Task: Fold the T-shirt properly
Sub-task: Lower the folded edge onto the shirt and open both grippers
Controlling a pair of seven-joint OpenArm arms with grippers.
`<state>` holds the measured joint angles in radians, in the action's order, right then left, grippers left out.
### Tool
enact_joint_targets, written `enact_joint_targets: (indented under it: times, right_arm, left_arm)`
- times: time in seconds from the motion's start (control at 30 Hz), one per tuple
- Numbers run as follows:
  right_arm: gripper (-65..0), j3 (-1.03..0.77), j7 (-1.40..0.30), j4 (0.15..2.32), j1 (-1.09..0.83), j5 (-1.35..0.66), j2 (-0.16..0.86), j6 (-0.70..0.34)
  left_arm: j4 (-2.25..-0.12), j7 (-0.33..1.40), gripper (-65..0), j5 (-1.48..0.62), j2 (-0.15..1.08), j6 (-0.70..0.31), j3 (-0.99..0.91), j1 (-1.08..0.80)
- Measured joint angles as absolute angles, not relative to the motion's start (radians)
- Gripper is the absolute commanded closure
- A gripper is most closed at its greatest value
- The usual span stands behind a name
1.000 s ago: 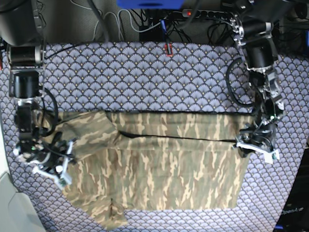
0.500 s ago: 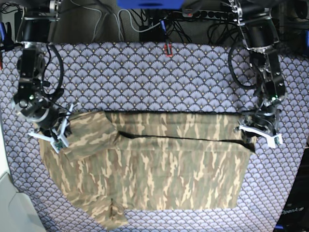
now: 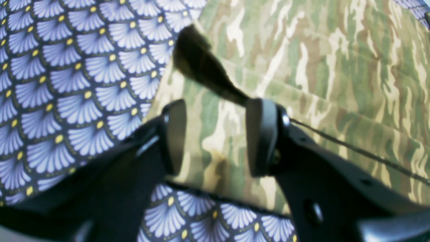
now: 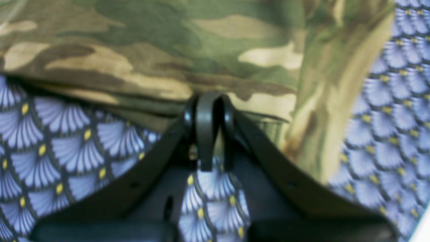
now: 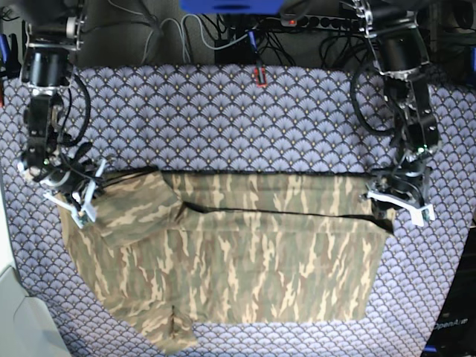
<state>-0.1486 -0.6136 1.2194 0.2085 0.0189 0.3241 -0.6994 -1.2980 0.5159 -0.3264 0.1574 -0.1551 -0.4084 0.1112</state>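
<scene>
The camouflage T-shirt (image 5: 245, 260) lies spread on the table, partly folded, with a sleeve flap (image 5: 137, 204) turned in at its left. My right gripper (image 5: 80, 204) is at the shirt's upper left edge. In the right wrist view it (image 4: 208, 111) is shut, with its tips on the raised hem of the shirt (image 4: 168, 40). My left gripper (image 5: 396, 202) is at the shirt's upper right corner. In the left wrist view it (image 3: 216, 137) is open and empty just above the shirt (image 3: 319, 67), beside a dark fold (image 3: 201, 67).
A purple-grey fan-scale cloth (image 5: 223, 119) covers the whole table. A small red clip (image 5: 260, 76) sits at its back edge. Cables and a power strip (image 5: 312, 22) run behind the table. A white surface (image 5: 15, 312) stands at the front left.
My right gripper has moved from the shirt's front left toward the back, to its upper left edge. That side of the shirt now reaches further left. My left gripper has shifted slightly back.
</scene>
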Motion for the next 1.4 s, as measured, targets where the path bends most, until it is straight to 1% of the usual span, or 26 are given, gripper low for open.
enact_joint_targets:
  times: [0.07,0.13,0.23,0.37,0.4,0.5,0.53,0.6,0.73,0.8,0.87,0.93,1.0,1.07,1.23,1.3,1.4]
  right_arm:
    - [-2.5,-0.145,-0.575,1.153,0.250,0.022,0.340,-0.702]
    - [-2.4,-0.149,-0.532,1.140,0.275,0.027,0.362,-0.687]
    - [-2.3,-0.153,-0.515,1.199,0.284,0.027,0.394,-0.641]
    - [-2.4,-0.172,-0.525,1.328,0.258,0.020,0.397,-0.639]
    - [-2.4,-0.189,-0.541,1.364,0.239,0.014,0.391,-0.639]
    - [-2.5,-0.218,-0.659,1.455,0.172,0.024,0.384,-0.648]
    - [-2.5,-0.222,-0.670,1.468,0.152,0.022,0.380,-0.657]
    - [-2.5,-0.239,-0.695,1.473,0.128,0.015,0.370,-0.706]
    - [-3.0,-0.335,-0.739,1.473,0.082,0.020,0.363,-0.707]
    - [-6.4,-0.384,-0.763,1.472,0.079,0.022,0.356,-0.706]
    - [-12.5,-0.420,-0.768,1.472,0.086,0.018,0.347,-0.706]
    - [-19.4,-0.456,-0.779,1.472,0.099,-0.001,0.336,-0.706]
    - [-25.9,-0.490,-0.813,1.472,0.113,-0.035,0.336,-0.703]
    - [-30.2,-0.520,-0.861,1.472,0.125,-0.085,0.338,-0.703]
    - [-35.0,-0.533,-0.990,1.472,0.140,-0.139,0.335,-0.703]
    - [-35.9,-0.533,-0.994,1.466,0.144,-0.141,0.327,-0.702]
    - [-37.0,-0.535,-1.012,1.372,0.188,-0.141,0.306,-0.702]
  left_arm:
    - [-1.298,0.516,-28.4,-0.327,0.159,-0.154,-0.409,0.112]
    - [-1.298,0.516,-28.4,-0.326,0.160,-0.154,-0.410,0.112]
    - [-1.298,0.516,-28.4,-0.326,0.160,-0.154,-0.410,0.111]
    - [-1.290,0.516,-28.4,-0.325,0.157,-0.154,-0.407,0.111]
    - [-1.289,0.516,-28.4,-0.326,0.157,-0.154,-0.407,0.111]
    - [-1.288,0.513,-28.4,-0.323,0.159,-0.154,-0.409,0.111]
    - [-1.288,0.513,-28.4,-0.321,0.160,-0.154,-0.410,0.111]
    - [-1.288,0.513,-28.7,-0.319,0.160,-0.154,-0.410,0.111]
    - [-1.288,0.518,-29.0,-0.326,0.188,-0.161,-0.406,0.111]
    - [-1.288,0.517,-29.8,-0.326,0.197,-0.154,-0.411,0.112]
    - [-1.288,0.519,-33.6,-0.326,0.197,-0.154,-0.410,0.111]
    - [-1.289,0.519,-36.0,-0.327,0.191,-0.159,-0.410,0.111]
    - [-1.298,0.512,-37.1,-0.327,0.189,-0.161,-0.410,0.101]
    - [-1.299,0.514,-37.3,-0.326,0.189,-0.156,-0.410,0.091]
    - [-1.299,0.520,-37.3,-0.327,0.185,-0.160,-0.454,0.090]
    - [-1.299,0.520,-37.2,-0.326,0.186,-0.156,-0.478,0.089]
    - [-1.299,0.519,-37.2,-0.327,0.191,-0.159,-0.480,0.086]
